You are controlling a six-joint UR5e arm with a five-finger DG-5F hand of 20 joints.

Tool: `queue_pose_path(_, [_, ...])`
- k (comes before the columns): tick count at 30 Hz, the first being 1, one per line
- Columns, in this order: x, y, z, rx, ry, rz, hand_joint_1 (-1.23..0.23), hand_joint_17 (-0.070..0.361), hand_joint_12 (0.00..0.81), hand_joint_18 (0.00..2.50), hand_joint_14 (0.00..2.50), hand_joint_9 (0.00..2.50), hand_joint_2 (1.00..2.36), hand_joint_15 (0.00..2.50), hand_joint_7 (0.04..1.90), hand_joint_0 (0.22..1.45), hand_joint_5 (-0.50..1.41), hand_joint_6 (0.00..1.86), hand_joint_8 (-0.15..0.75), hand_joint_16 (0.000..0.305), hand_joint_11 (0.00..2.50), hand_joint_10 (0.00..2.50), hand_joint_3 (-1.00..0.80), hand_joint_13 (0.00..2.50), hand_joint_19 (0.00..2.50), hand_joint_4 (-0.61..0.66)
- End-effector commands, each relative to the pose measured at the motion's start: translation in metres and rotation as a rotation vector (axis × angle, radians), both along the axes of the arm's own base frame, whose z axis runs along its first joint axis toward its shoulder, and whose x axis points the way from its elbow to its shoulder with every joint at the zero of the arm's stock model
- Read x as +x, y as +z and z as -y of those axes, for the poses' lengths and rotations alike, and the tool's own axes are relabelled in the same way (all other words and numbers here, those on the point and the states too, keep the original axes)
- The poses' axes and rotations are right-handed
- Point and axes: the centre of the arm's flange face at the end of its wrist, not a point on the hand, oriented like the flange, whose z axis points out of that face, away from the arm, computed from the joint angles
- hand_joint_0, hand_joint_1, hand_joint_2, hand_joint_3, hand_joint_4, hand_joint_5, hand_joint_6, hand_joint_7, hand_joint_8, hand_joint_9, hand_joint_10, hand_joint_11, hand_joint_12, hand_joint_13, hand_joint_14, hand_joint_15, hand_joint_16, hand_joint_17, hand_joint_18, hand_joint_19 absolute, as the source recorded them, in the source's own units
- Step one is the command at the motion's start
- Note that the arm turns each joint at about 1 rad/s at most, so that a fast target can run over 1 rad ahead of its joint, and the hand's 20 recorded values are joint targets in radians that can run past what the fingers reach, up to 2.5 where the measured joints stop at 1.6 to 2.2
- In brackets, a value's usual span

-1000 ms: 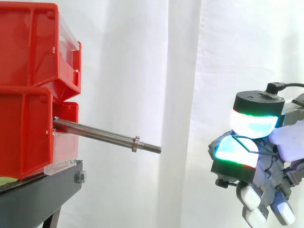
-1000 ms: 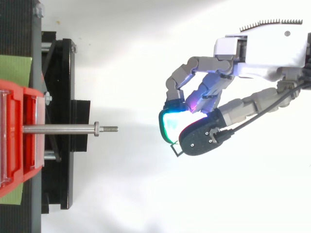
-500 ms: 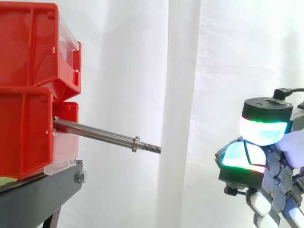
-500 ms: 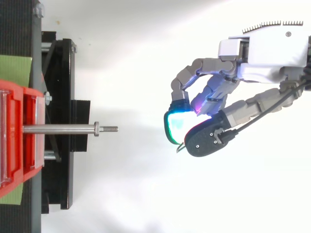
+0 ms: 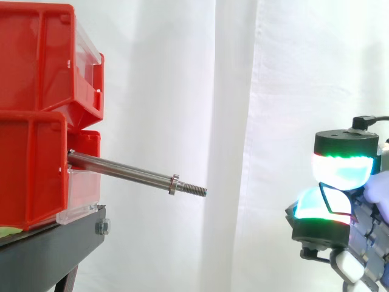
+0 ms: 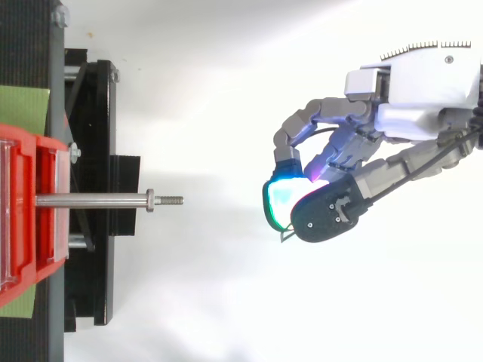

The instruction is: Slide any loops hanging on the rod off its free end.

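Lighting was bright, even and diffuse. The white curtain (image 5: 182, 61) showed soft grey fold shadows. The pale ground (image 6: 211, 302) glared near white, with a faint shadow past the rod (image 6: 90, 200).

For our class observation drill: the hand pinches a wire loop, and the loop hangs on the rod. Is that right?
Not quite. The hand does pinch the loop, but the loop is clear of the rod, well beyond its free end, and the rod is bare. The side view shows it.

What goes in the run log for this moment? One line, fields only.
rod: bare, nothing hanging | wire loop: pinched in hand | hand: off past rod's free end, apart from it
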Motion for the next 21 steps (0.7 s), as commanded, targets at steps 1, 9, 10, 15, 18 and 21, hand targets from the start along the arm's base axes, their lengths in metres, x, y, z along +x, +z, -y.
queue_pose_path(1, [-0.001, -0.002, -0.001, 0.007, -0.001, -0.010, -0.69, 0.099, 0.279, 0.94, 0.01, 0.90, 1.02, 0.17, 1.14, 0.61, -0.16, 0.95, 0.307, 0.044, 0.34, 0.01, -0.13, 0.87, 0.42, 0.01])
queue_pose_path(9, [-0.001, -0.002, -0.001, 0.003, -0.006, -0.010, -0.62, 0.114, 0.311, 0.97, 0.01, 0.94, 1.01, 0.17, 1.15, 0.57, -0.14, 0.94, 0.339, 0.051, 0.33, 0.01, -0.18, 0.90, 0.41, 0.12])
queue_pose_path(10, [-0.001, -0.002, -0.001, 0.003, -0.006, -0.010, -0.61, 0.115, 0.313, 0.97, 0.01, 0.94, 1.01, 0.17, 1.15, 0.57, -0.14, 0.94, 0.343, 0.051, 0.34, 0.01, -0.18, 0.90, 0.41, 0.13])
queue_pose_path(15, [-0.003, -0.003, -0.001, 0.006, -0.008, -0.027, -0.61, 0.116, 0.313, 0.97, 0.01, 0.95, 1.01, 0.18, 1.15, 0.57, -0.14, 0.94, 0.346, 0.052, 0.34, 0.01, -0.18, 0.90, 0.41, 0.12])
queue_pose_path(18, [-0.006, -0.004, -0.002, 0.021, -0.009, -0.048, -0.61, 0.116, 0.314, 0.97, 0.01, 0.95, 1.01, 0.18, 1.15, 0.57, -0.14, 0.93, 0.349, 0.051, 0.33, 0.01, -0.18, 0.90, 0.41, 0.12])
queue_pose_path(21, [-0.011, -0.005, -0.005, 0.088, -0.037, -0.093, -0.61, 0.115, 0.315, 0.97, 0.01, 0.95, 1.01, 0.17, 1.15, 0.57, -0.14, 0.93, 0.345, 0.051, 0.33, 0.01, -0.19, 0.90, 0.41, 0.13])
